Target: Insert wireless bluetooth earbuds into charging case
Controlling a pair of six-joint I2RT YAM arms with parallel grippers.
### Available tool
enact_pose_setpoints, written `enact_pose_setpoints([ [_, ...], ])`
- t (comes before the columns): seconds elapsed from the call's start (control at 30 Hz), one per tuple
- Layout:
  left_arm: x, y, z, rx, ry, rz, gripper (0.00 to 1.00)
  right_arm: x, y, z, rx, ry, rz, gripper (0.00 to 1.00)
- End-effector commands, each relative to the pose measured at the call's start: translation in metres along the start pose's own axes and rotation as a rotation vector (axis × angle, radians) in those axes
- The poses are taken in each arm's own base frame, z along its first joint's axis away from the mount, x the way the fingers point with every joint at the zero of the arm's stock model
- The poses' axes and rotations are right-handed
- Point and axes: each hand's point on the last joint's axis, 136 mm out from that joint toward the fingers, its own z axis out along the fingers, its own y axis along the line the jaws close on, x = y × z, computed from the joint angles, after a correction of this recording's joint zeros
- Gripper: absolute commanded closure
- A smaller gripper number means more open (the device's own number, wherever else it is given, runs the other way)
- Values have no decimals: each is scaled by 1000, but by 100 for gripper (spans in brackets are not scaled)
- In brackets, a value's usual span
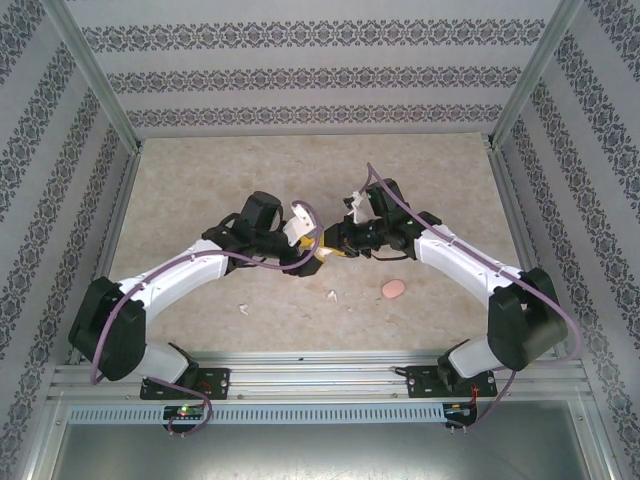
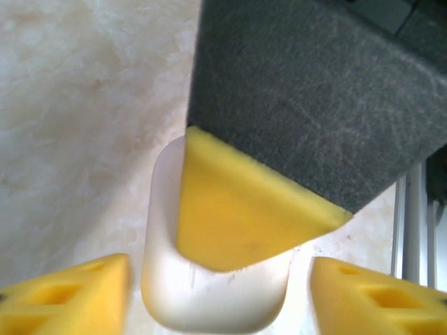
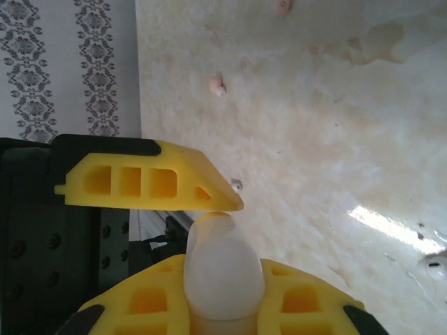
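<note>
A white pebble-like charging case [image 3: 223,269] sits pinched between the two yellow fingers of my right gripper [image 3: 223,293], which is shut on it. From the left wrist the same case [image 2: 209,300] lies between my left gripper's [image 2: 220,307] yellow fingertips [image 2: 77,293], with a gap on each side; that gripper is open. One right-arm finger [image 2: 244,216] covers the case's upper half. Both grippers meet at mid-table: left gripper [image 1: 311,250], right gripper [image 1: 339,246]. Tiny whitish earbuds [image 1: 332,295] [image 1: 243,309] lie on the table nearer the bases, and two more earbuds [image 3: 217,84] [image 3: 237,185] show beyond the fingers.
A pink pebble-like case [image 1: 394,289] rests right of centre, in front of the right arm. Another small white earbud [image 3: 434,264] lies at the right edge of the right wrist view. Patterned walls enclose the marbled tabletop [image 1: 200,190] on three sides.
</note>
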Motion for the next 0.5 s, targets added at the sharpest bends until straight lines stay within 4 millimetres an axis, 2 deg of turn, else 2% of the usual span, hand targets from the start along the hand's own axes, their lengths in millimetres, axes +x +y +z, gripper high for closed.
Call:
enact_pose_setpoints([
  [0.0, -16, 3, -21, -71, -28, -69, 23, -10, 18, -13, -37, -95, -76, 96],
  [0.07, -22, 9, -31, -93, -67, -178, 18, -18, 23, -22, -55, -171, -103, 95],
  [0.17, -31, 11, -47, -62, -138, -318, 18, -31, 32, -35, -92, -283, -141, 95],
  [0.3, -46, 15, -78, -118, -266, -390, 14, -43, 49, -45, -174, -391, -184, 94],
  [0.4, -55, 18, -105, -195, -351, -395, 7, -48, 74, -46, -259, -413, -240, 94],
  [0.47, -61, 14, -115, -168, -374, -412, 7, -48, 91, -46, -304, -415, -278, 94],
])
